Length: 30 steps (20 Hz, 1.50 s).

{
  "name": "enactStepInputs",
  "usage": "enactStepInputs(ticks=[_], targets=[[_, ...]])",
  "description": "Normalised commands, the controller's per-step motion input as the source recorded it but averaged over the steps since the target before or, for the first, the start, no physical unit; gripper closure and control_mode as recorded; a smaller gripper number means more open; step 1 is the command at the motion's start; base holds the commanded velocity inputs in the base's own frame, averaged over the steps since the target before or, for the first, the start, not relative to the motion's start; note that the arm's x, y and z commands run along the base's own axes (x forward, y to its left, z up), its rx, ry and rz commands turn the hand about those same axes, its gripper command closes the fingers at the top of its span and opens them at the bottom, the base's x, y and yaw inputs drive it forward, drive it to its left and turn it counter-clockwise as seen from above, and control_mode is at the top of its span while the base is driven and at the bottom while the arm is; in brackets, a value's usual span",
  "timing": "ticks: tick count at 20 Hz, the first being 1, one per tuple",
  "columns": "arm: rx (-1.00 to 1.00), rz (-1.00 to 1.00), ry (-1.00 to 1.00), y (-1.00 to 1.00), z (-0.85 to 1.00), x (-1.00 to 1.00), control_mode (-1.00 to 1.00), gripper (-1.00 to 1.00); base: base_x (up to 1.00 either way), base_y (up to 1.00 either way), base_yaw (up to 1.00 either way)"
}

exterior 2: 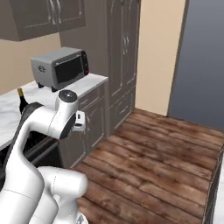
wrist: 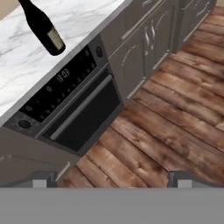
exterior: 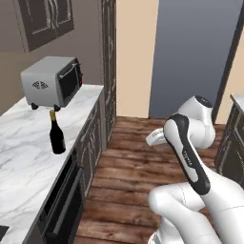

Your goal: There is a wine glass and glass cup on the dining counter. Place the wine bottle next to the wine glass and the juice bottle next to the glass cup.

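**Pincer open and empty, wine bottle off to its left on the worktop**

Wine bottle stands upright on the marble worktop, on its own, near the front edge and just in front of the toaster oven. Long axis vertical, gold top up.

Pincer is spread wide, nothing between the tips. It hangs out over the wooden floor in front of the built-in oven, well apart from the bottle. One arm only, so no choice of side.

Key relation: in the hand view the bottle sits at the far upper left, up on the worktop, while the pincer looks down along the cabinet fronts. So the bottle lies to the arm's left and above the line the pincer now points on.

My read: nothing grasped yet, task at its start. Next move needs the hand swung left over the worktop, then a sideways approach at the body of the bottle, below the neck. Tall narrow thing, easy to knock over.
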Motion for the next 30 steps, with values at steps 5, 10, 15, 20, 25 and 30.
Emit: enactStepInputs(ticks=[5, 10, 15, 20, 25, 30], targets=[[0.0, 0.0, 0.0, 0.0, 0.0, 0.0, 1.0, -1.0, 0.58, 0.0, 0.35], [0.0, 0.0, 0.0, 0.0, 0.0, 0.0, 1.0, -1.0, 0.63, 0.0, 0.33], [0.0, 0.0, 0.0, 0.0, 0.0, 0.0, 1.0, -1.0, 0.58, 0.0, 0.4], [0.0, 0.0, 0.0, 0.0, 0.0, 0.0, 1.0, -1.0, 0.35, -0.05, 0.61], [0.0, 0.0, 0.0, 0.0, 0.0, 0.0, 1.0, -1.0, 0.31, -0.05, 0.63], [0.0, 0.0, 0.0, 0.0, 0.0, 0.0, 1.0, -1.0, 0.35, -0.05, 0.6]])
